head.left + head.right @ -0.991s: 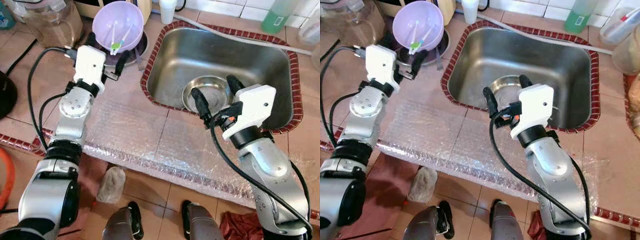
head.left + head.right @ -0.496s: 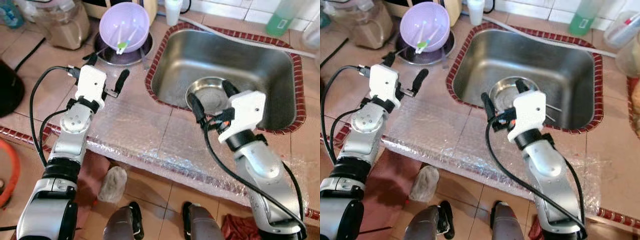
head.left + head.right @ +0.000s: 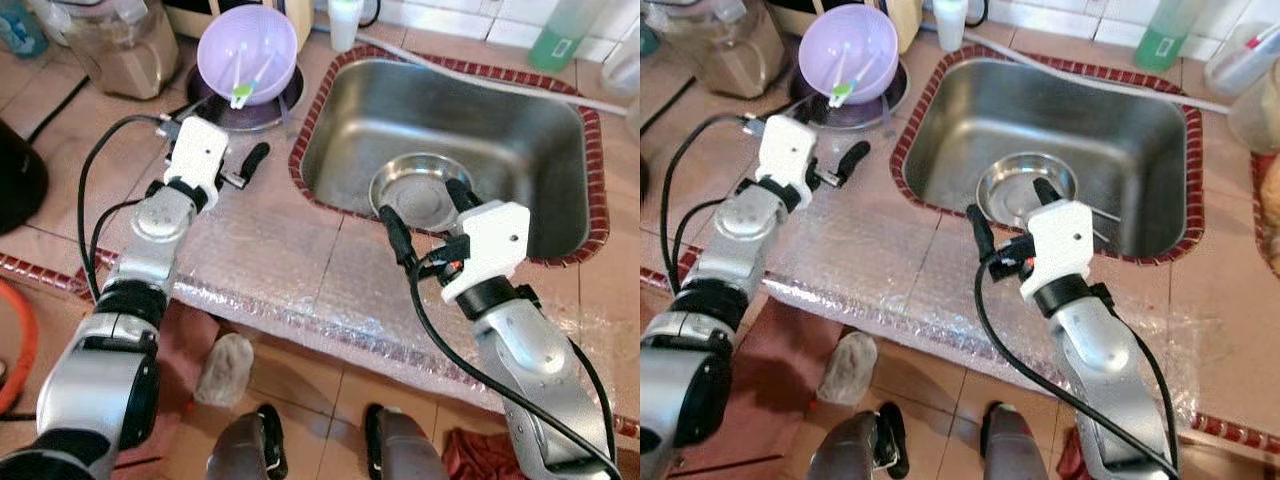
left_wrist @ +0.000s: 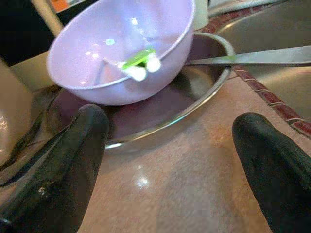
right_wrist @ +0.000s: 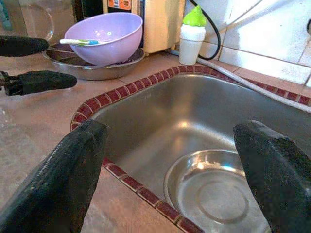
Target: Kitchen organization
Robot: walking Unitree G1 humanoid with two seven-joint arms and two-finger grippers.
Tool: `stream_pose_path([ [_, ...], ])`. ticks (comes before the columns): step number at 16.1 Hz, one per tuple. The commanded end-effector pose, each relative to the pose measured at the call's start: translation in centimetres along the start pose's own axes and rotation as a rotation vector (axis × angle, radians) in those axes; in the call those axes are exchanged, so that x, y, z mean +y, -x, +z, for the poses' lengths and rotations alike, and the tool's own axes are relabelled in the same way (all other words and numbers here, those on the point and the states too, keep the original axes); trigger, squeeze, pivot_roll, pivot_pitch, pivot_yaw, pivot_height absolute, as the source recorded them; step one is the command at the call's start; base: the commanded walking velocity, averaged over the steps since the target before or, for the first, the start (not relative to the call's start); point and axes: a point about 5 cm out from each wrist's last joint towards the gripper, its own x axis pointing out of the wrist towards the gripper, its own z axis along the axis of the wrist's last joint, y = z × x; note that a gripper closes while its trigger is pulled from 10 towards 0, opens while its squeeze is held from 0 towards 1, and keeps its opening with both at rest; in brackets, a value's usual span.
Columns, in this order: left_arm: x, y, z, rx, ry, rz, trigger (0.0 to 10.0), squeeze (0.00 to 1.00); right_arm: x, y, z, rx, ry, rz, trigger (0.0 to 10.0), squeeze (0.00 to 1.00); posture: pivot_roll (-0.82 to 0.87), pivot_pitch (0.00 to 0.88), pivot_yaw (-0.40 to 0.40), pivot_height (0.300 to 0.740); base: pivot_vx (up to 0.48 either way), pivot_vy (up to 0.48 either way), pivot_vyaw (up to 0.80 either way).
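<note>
A purple bowl [image 3: 245,50] holding green-and-white utensils [image 4: 138,65] rests tilted on a shallow steel plate [image 4: 204,92] left of the sink [image 3: 450,110]. A knife [image 4: 262,56] lies across that plate's edge. My left gripper [image 4: 170,155] is open, low over the counter just in front of the plate and touching nothing. A round steel bowl [image 3: 410,180] lies in the sink bottom. My right gripper [image 3: 420,200] is open above the sink's near rim, pointing over the steel bowl and empty.
Bubble wrap [image 3: 270,260] covers the tiled counter's front edge. A blender jar [image 3: 110,40] stands left of the purple bowl, a white bottle with a green cap [image 5: 191,36] behind the sink, a green soap bottle [image 3: 555,30] at back right. A rag [image 3: 225,365] lies on the floor.
My left gripper has come down toward the counter in front of the plate under the purple bowl. My right gripper has drawn back toward the sink's near rim. Both stay open.
</note>
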Motion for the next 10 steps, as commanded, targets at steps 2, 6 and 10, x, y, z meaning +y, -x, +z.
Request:
stream_pose_path([
  [2, -0.1, -0.1, -0.5, 0.041, -0.019, -0.043, 10.0, 0.00, 0.1, 0.4, 0.4, -0.009, 0.008, -0.001, 10.0, 0.00, -0.27, 0.236, 0.063, 0.740, 0.000, 0.000, 0.00],
  [6, -0.1, -0.6, -0.8, 0.098, -0.043, -0.082, 10.0, 0.00, 0.1, 0.6, 0.4, -0.009, 0.011, -0.006, 10.0, 0.00, -0.27, 0.235, 0.064, 0.740, 0.000, 0.000, 0.00],
  [10, 0.6, -1.1, -0.3, 0.117, -0.084, -0.091, 10.0, 0.00, 0.2, 0.5, 0.3, -0.008, 0.009, -0.003, 10.0, 0.00, -0.27, 0.230, 0.065, 0.740, 0.000, 0.000, 0.00],
])
